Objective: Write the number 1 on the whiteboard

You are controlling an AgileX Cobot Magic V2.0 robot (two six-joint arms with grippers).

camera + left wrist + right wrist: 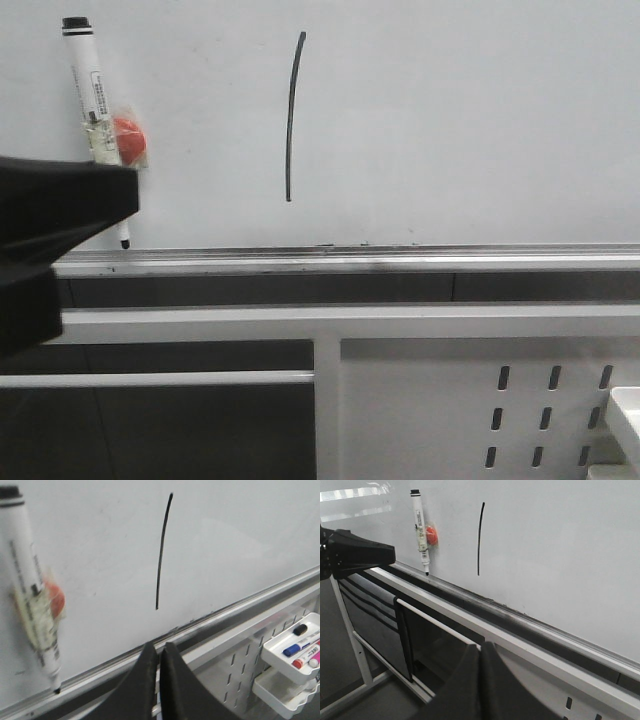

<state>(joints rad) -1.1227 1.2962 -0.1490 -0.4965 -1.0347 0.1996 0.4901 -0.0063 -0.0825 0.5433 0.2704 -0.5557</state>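
The number 1 (290,120) is a thin black, slightly curved vertical stroke on the glossy whiteboard (450,120); it also shows in the left wrist view (162,555) and the right wrist view (480,540). A white marker pen (93,100) with a black cap hangs on the board left of the stroke, held by a red magnet (128,140), its tip just above the silver ledge (400,258). My left gripper (159,646) is shut and empty, left of the stroke and apart from the pen (35,605). My right gripper (480,645) is shut and empty, low before the frame.
A white frame rail (300,322) runs under the ledge. A white perforated panel (520,410) sits lower right. White trays with several markers (295,645) hang on it. My left arm's black body (50,210) fills the front view's left edge.
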